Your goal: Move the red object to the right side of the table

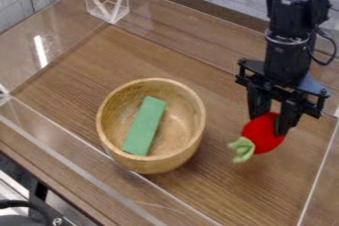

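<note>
The red object [265,134], a small rounded bright red toy fruit with a light green leafy stem curling off its near-left side, sits low on the right side of the brown wood-grain counter [199,56]. I see it right at the tips of my black gripper [280,123], which points almost straight down from the dark arm coming in at the top right. The fingers [256,108] straddle the top of the fruit, one on each side. They look slightly spread, but I cannot tell from this view whether they are gripping the fruit or have let it go. I also cannot tell whether the fruit rests on the counter surface or hangs just above it.

To the left of the fruit, near the middle of the counter, stands a round light wooden bowl [184,147]. The fruit's green stem reaches toward the bowl's right rim but stays apart from it. Inside the bowl lies a flat green rectangular block [145,125], angled so its far end points up and to the right.

Low clear acrylic walls [93,185] border the counter, and a small clear angled stand [106,5] sits at the far left corner, well apart from everything else.
</note>
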Tool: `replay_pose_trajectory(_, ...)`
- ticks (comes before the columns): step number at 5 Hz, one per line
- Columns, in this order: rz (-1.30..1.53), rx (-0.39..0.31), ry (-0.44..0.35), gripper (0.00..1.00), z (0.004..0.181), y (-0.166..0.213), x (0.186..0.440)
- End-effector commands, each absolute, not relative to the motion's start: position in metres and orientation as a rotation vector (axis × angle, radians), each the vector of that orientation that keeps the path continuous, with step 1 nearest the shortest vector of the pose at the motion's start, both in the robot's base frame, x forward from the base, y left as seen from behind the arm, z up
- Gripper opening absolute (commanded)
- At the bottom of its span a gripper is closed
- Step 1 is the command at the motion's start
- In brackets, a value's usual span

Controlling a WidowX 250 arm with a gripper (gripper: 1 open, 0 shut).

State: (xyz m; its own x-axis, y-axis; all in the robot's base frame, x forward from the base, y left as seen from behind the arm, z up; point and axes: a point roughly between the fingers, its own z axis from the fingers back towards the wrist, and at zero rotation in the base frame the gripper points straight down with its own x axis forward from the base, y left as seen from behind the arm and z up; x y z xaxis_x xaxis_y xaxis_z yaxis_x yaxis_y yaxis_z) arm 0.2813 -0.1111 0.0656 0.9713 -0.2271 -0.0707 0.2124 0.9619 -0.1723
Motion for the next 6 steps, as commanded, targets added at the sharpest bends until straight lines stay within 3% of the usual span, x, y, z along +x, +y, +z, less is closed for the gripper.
replay_pose_trajectory(1, -0.188, -0.181, 0.043, 1.0, 0.085, -0.113, 0.284)
replay_pose_trajectory(4, -0.132, -0.159, -0.012, 1.0, 0.113, -0.09, 0.289)
replay_pose_trajectory(6, 0.005, -0.117, -0.102, 1.0, 0.141, -0.046, 0.298)
